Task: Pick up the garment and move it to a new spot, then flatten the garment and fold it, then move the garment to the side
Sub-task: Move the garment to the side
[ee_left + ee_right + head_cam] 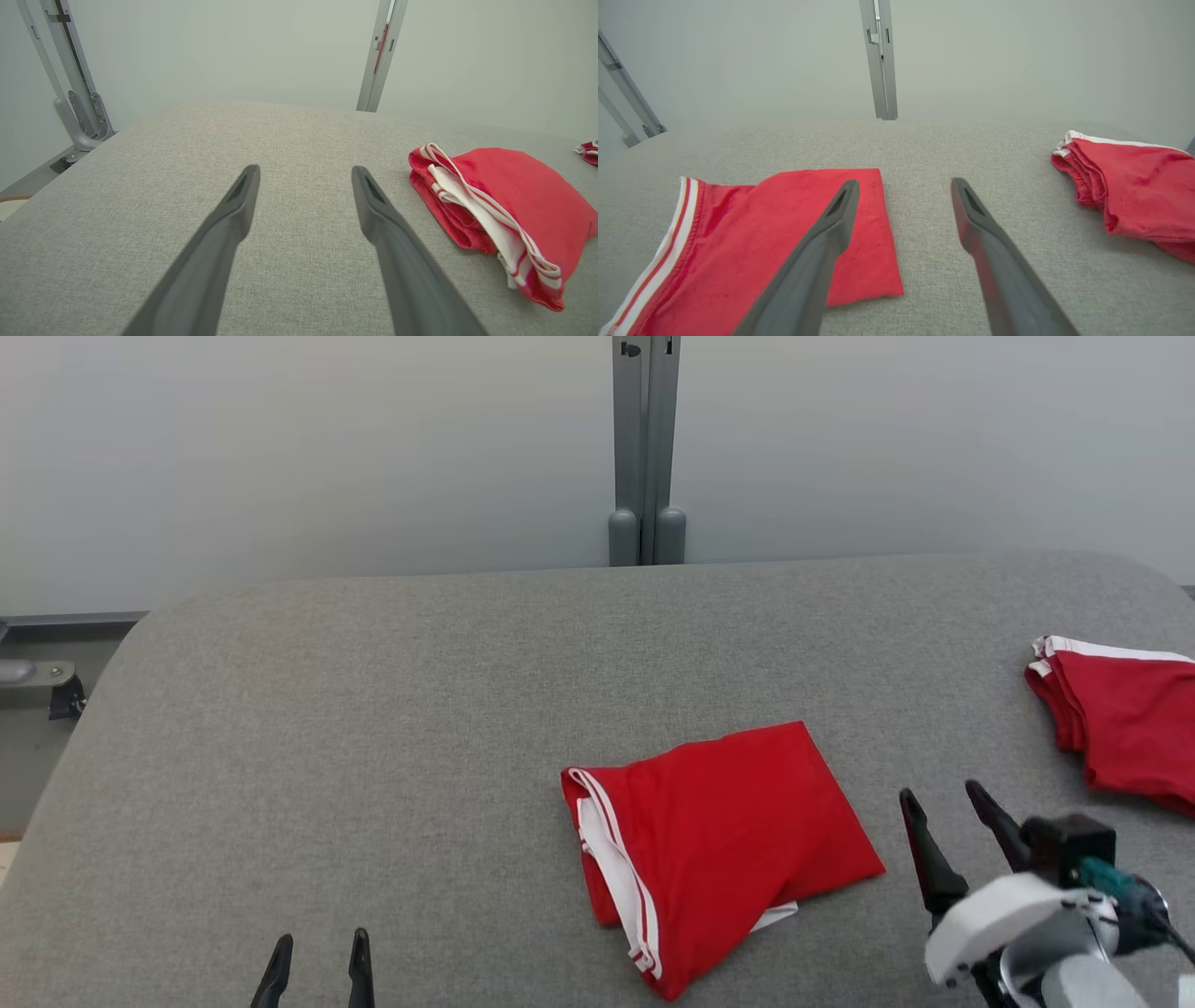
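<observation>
A folded red garment point(719, 849) with white-striped trim lies on the grey table, right of centre. The left wrist view shows this garment point(509, 210) at its right side, and in the right wrist view the garment point(752, 242) lies at lower left. My right gripper point(941, 795) hovers open just right of the garment, with nothing between its fingers point(840, 219). Well to the garment's left, at the table's near edge, my left gripper point(320, 941) stands open and empty over bare cloth, its fingers point(240, 196) apart.
A second folded red garment point(1120, 728) with white trim lies at the table's right edge, also in the right wrist view point(1134, 191). The grey padded table point(373, 709) has rounded far corners. A grey post point(644, 448) stands behind against the pale wall.
</observation>
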